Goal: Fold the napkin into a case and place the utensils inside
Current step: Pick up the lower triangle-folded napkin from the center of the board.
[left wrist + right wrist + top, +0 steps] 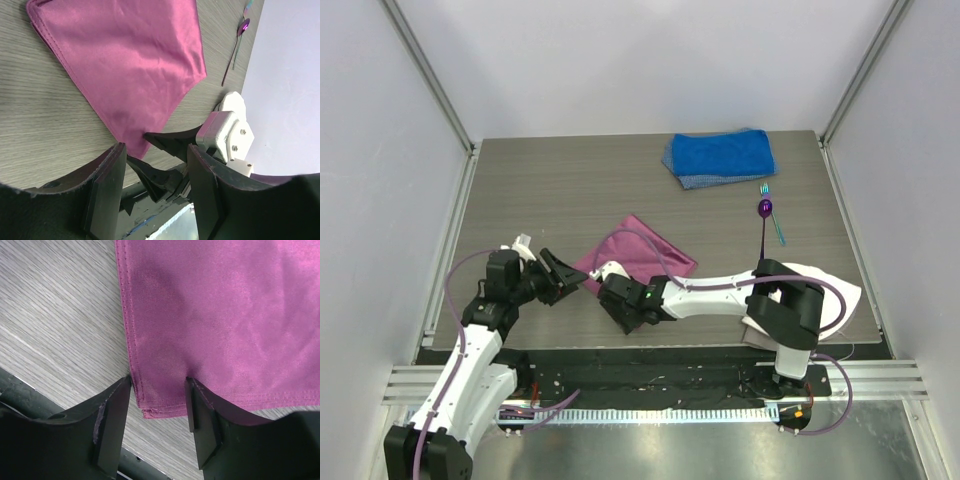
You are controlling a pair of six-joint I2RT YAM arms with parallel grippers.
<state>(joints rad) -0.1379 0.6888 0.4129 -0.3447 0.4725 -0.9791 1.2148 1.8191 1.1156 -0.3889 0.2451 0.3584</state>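
the napkin [640, 255] lay flat on the table [540, 190], just to the 6 o'clock side of its centre, turned like a diamond, with one corner pointing to about 6 o'clock, under the right gripper

the right gripper [159, 381] stood with jaws apart, straddling that corner; the cloth lay flat between its fingers [112, 415] and was not yet pinched

the left gripper [156, 150] was spread wide as well, holding nothing, just to the 9 o'clock side of the same corner

the cloth looked thin, satiny and limp, with a stitched hem round the edge. it would likely weigh almost nothing, droop as soon as it was lifted and slide easily on the wood grain. the hemmed corner seemed the best hold, as it was slightly firmer than the middle, with the fingers pressed low so that a single edge got caught. a second hold on a neighbouring corner would probably keep the fold straight

the utensils lay well apart from the napkin, near 3 o'clock. the spoon [764, 208] and the fork [776, 228] were close together; whether they touched was too small to tell. both were slim and flat, so likely fiddly to pinch

by count there were one napkin, one spoon, one fork, one blue towel [720, 155] at 1 o'clock, one white cloth [835, 290] at 4 o'clock partly under the right arm, and two grippers
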